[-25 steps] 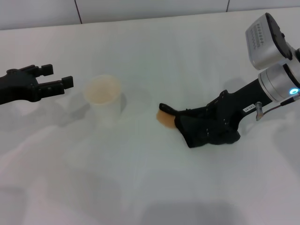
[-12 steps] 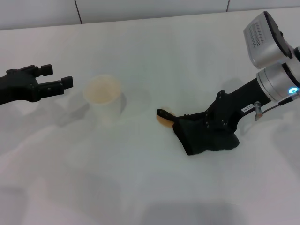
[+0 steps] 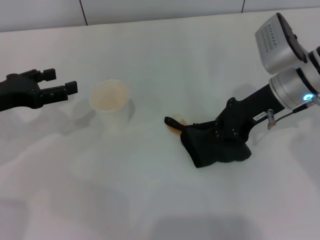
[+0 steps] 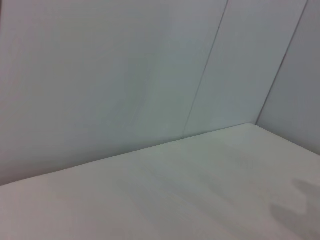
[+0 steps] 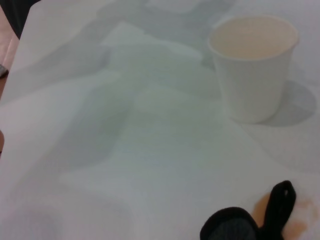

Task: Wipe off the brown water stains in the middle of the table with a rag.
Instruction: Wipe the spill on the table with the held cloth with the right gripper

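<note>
At the left edge of the broad white glossy table (image 3: 150, 200), the black left gripper (image 3: 62, 85) hovers with its fingers spread, holding nothing. Just beside it stands a pale paper cup (image 3: 111, 105), upright, tan inside. Near the table's middle, the small orange-brown blot of brown water stains (image 3: 175, 127) lies just past the edge of the black wrinkled rag (image 3: 212, 145), whose small tab (image 3: 172, 121) crosses the blot. The right gripper (image 3: 230, 131) presses into the rag from the right; whether its fingers are spread or pinching the cloth cannot be told, since the wad hides them.
</note>
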Controlling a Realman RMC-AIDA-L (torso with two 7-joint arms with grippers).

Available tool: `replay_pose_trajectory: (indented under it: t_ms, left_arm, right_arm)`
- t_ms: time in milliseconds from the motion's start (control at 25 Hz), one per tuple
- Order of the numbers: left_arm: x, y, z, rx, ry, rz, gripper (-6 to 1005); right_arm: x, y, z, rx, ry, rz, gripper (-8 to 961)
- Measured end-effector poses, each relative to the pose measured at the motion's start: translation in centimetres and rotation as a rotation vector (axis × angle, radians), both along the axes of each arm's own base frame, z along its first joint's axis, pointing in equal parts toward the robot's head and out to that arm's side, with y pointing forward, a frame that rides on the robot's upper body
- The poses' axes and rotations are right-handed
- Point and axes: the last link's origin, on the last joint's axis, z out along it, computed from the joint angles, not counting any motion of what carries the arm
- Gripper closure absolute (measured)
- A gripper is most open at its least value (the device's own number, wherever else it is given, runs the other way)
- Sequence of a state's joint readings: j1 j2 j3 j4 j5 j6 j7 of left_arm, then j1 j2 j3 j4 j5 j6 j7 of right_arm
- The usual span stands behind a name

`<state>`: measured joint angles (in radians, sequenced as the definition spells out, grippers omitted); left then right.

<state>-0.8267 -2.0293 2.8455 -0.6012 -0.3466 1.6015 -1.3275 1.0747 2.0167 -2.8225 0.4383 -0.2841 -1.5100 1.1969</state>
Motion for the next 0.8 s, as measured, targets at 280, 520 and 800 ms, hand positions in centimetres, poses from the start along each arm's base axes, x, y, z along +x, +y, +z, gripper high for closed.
replay_pose_trajectory:
  t_ms: [280,520,800]
  left_arm:
    - [-0.01,0.03,0.07,-0.002,-0.004,0.008,133]
    - [0.15,0.15,0.05,-0.01,-0.006,0.014,133]
    - [0.34,0.35,0.16,-0.012,-0.01,0.017,133]
  right_arm:
    - [-0.49,0.29,-0.13,-0.001,0.002,0.01,912]
    - [-0.62,0.39,-0.13,0.004,0.006,0.011,913]
    - [-1.05,0.41,-0.47,-0.006,0.017,0.018,913]
